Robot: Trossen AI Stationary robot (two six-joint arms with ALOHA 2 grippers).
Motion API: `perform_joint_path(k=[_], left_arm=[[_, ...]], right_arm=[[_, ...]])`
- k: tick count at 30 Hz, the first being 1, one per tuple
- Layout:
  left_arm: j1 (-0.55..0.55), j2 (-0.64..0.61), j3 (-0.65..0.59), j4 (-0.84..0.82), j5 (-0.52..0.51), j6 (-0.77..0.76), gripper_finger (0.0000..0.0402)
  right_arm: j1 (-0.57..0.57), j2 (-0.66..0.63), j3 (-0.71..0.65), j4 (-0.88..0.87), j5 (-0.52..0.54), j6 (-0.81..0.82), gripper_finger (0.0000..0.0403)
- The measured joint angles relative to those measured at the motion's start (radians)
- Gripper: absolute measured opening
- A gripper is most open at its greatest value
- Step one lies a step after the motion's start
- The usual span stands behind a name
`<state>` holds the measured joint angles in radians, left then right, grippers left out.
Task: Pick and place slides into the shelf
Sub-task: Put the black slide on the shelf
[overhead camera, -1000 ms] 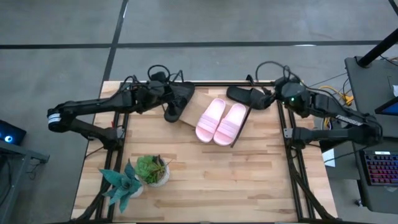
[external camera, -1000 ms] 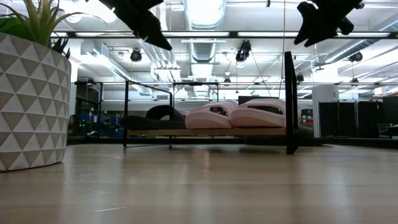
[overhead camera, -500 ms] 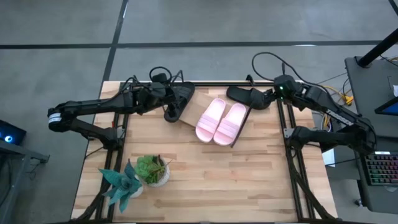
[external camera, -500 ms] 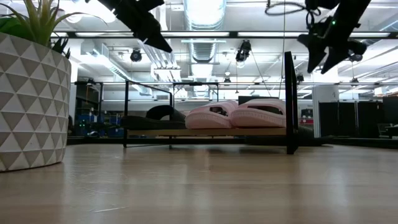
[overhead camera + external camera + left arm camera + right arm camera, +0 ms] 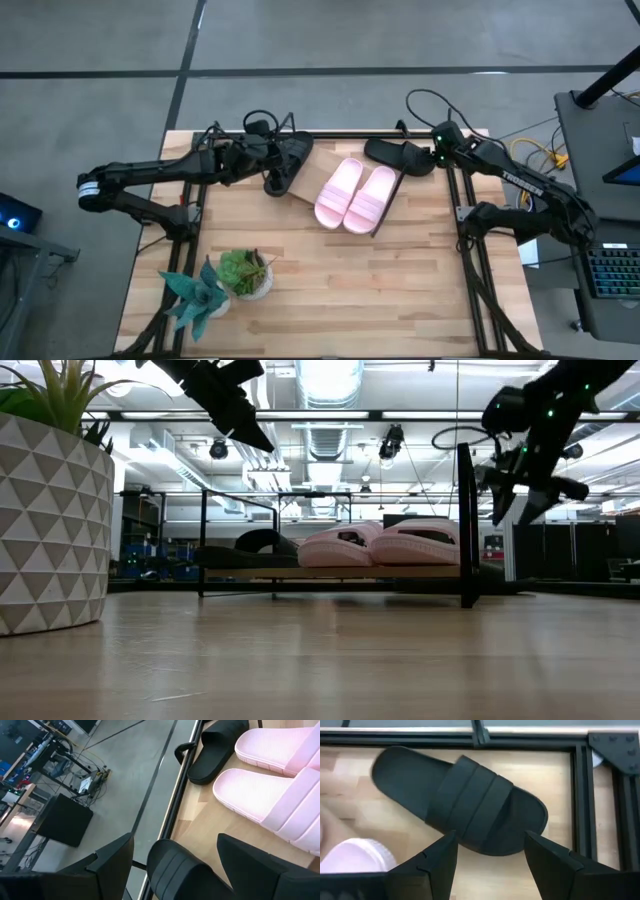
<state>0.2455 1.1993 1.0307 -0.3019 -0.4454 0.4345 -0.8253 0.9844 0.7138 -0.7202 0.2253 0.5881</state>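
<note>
Slides: two pink [image 5: 356, 194], two black [image 5: 398, 155].

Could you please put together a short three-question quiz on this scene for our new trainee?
1. True or false: both pale pink foam slide sandals lie on the flat light-wood shelf board.
2. Which gripper hangs with open jaws over the black foam slide sandal lying off the shelf? A) left B) right
3. Fill in: the left gripper is above the other ____ sandal.

Key: 1 true; 2 B, the right gripper; 3 black.
</note>
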Motion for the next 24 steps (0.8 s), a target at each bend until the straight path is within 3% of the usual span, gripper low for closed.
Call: perform_joint_path(k=[5,12,24], left_arm=[[0.000,-0.001,-0.001,0.002,0.000,0.017,0.0270],[0.000,-0.001,-0.007,-0.001,0.000,0.018,0.0270],[0.000,-0.002,-0.007,-0.008,0.000,0.019,0.0270]], right_arm=[[-0.020,0.007,-0.069,0.096,-0.009,0.047,0.0215],[-0.058,0.007,-0.219,0.385,-0.131,0.127,0.0215],[-0.059,0.007,-0.327,0.457,-0.055,0.178,0.0215]])
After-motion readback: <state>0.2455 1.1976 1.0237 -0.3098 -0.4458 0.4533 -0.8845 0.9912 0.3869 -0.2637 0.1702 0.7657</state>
